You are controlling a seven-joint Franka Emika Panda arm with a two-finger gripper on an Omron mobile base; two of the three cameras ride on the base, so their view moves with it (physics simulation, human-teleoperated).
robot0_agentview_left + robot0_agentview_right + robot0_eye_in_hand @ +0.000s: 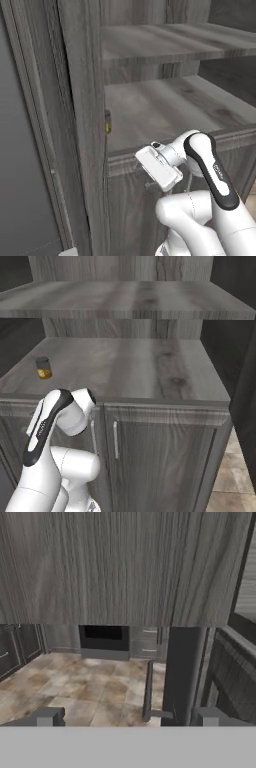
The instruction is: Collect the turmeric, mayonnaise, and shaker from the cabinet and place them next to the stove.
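Note:
The turmeric point(43, 367), a short glass jar of yellow-orange powder with a grey lid, stands at the left end of the cabinet's lower open shelf point(150, 371). In the left base view only a yellow sliver of the turmeric point(107, 128) peeks past the cabinet's side post. My hand point(160, 169) hangs below the shelf edge, in front of the cabinet doors point(160, 456). The gripper point(129, 718) is open with nothing between its fingertips, and a slim door handle point(148, 692) lies just ahead. The mayonnaise and shaker are out of view; the stove's lower front shows across the room.
An upper shelf point(125, 303) overhangs the lower one. Two silver handles point(115, 440) sit at the meeting edges of the doors. A plain grey panel point(25, 175) borders the cabinet on the left. Tiled floor point(75, 687) and a dark appliance point(103, 638) lie beyond.

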